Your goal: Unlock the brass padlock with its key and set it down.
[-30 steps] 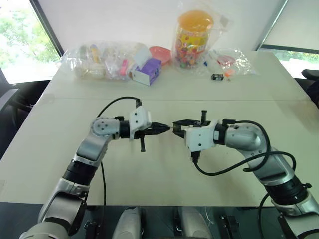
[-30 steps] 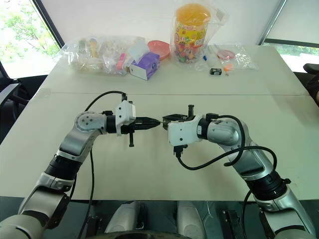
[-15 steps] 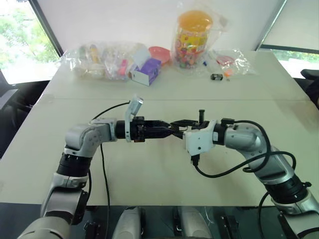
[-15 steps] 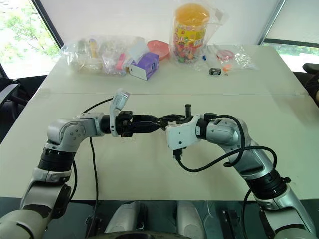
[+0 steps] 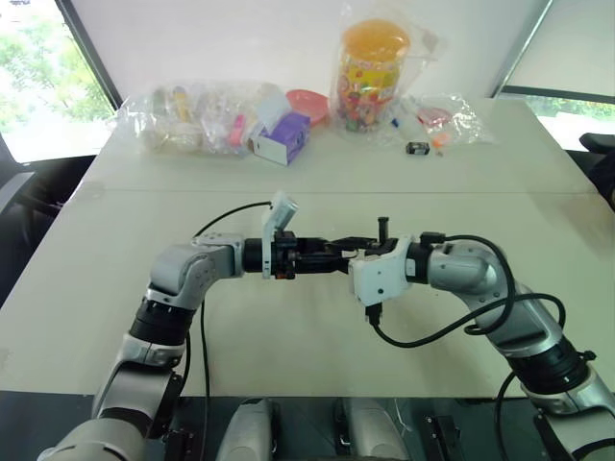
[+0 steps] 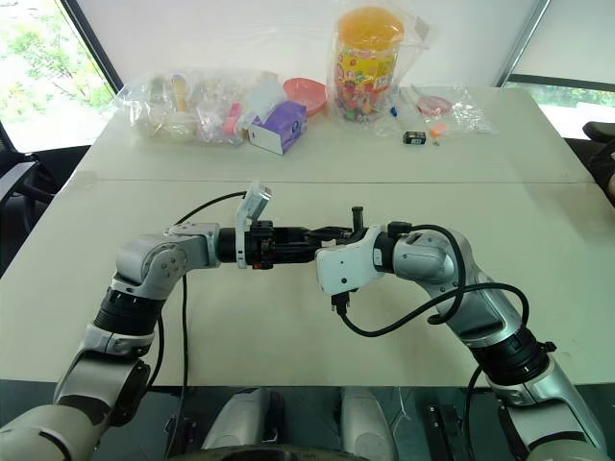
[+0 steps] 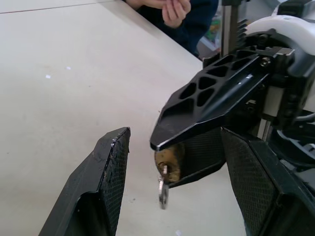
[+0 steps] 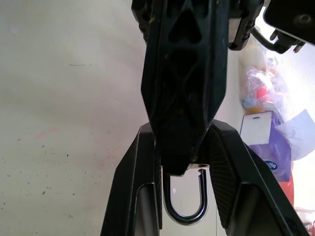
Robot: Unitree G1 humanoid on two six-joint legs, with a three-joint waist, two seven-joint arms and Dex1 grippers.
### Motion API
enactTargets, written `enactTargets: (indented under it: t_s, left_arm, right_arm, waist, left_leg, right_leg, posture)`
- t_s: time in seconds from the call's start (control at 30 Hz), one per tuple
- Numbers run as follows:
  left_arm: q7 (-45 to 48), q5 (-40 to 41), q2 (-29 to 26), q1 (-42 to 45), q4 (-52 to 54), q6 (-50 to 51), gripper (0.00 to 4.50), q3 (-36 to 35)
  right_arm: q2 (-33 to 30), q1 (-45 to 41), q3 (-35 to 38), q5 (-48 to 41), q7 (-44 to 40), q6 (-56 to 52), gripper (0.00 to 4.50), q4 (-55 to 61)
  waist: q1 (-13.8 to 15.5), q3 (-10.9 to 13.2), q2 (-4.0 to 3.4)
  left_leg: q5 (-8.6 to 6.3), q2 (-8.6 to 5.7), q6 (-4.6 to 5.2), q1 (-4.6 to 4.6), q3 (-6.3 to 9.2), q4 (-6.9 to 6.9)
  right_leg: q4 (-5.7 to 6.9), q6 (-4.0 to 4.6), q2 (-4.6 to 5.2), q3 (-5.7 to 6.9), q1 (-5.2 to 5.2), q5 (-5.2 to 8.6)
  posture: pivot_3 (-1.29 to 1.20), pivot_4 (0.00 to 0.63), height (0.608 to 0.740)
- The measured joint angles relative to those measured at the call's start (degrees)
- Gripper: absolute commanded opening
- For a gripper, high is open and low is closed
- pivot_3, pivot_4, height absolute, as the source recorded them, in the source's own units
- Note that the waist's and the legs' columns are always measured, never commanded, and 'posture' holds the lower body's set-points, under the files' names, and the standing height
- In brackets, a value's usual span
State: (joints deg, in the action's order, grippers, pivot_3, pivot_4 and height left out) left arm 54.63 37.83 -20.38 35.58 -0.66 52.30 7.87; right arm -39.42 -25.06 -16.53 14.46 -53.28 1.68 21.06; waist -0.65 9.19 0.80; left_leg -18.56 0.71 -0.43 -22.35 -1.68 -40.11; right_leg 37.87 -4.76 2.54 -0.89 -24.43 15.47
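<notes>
Head view: the left tool [image 5: 332,257] and right tool [image 5: 338,252] meet tip to tip above the middle of the table [image 5: 96,279].

Left wrist view: left fingers [image 7: 106,172] are spread on either side of the brass padlock [image 7: 170,158], key [image 7: 163,189] hanging from it.

Right wrist view: the right tool [image 8: 182,162] pinches the padlock body, shackle [image 8: 185,201] showing between its fingers.

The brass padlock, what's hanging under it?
A small silvery key hangs from the brass padlock. The right pincer grips the lock, covering its upper body.
</notes>
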Motion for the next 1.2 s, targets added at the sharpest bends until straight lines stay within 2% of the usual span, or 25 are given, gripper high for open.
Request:
enactTargets:
  t_s: [0.1,0.2,0.7,0.8,0.87,1.2]
  left_arm:
    - [0.1,-0.05,0.13,0.0,-0.55,-0.15,2.26,-0.13]
    - [0.37,0.21,-0.05,0.05,-1.14,-0.06,0.74,-0.43]
    - [0.63,2.86,-1.56,0.12,-0.08,1.73,0.74,-1.17]
    - [-0.01,2.73,-1.7,0.13,0.09,2.01,1.64,-1.19]
    - [-0.68,2.46,-2.24,0.12,0.06,1.96,2.57,-2.04]
    - [-0.71,2.15,-2.42,0.11,0.06,1.86,2.57,-2.43]
  right_arm:
    - [-0.02,0.03,0.0,0.0,0.0,-0.03,0.71,0.01]
    - [-0.03,0.12,0.0,0.01,0.04,-0.05,0.71,0.14]
    - [-0.02,0.21,0.14,-0.79,0.61,0.39,0.71,1.11]
    - [-0.03,0.2,0.11,-0.96,0.59,0.36,0.71,1.12]
    - [-0.3,0.21,0.11,-0.72,0.42,0.0,0.71,0.99]
    - [-0.39,0.21,0.11,-0.57,0.39,-0.1,0.71,0.97]
  waist:
    - [0.01,0.0,0.0]
    - [0.01,0.0,0.0]
    - [0.01,0.0,0.0]
    - [0.02,0.0,0.0]
    - [0.01,0.0,0.0]
    - [0.01,0.0,0.0]
  left_leg:
    - [0.0,0.0,0.0,0.0,0.0,0.0]
    - [0.0,0.0,0.0,0.0,0.0,0.0]
    - [0.0,0.0,0.0,0.0,0.0,0.0]
    - [0.0,0.0,0.0,0.0,0.0,0.0]
    - [0.0,0.0,0.0,0.01,0.0,0.0]
    - [0.0,-0.01,0.0,0.0,0.0,0.0]
  right_leg:
    - [0.0,0.0,0.0,0.0,0.0,0.0]
    - [0.0,0.0,0.0,0.0,0.0,0.0]
    - [0.0,0.0,0.01,0.0,0.0,0.0]
    - [0.0,0.0,0.01,0.0,0.0,0.0]
    - [0.0,0.0,0.02,0.0,0.0,0.0]
    - [0.0,0.0,0.01,0.0,0.0,0.0]
  posture:
    - [0.0,0.15,0.735]
    - [0.0,0.15,0.735]
    - [0.0,0.15,0.735]
    - [0.0,0.15,0.735]
    - [0.0,0.15,0.735]
    - [0.0,0.15,0.735]
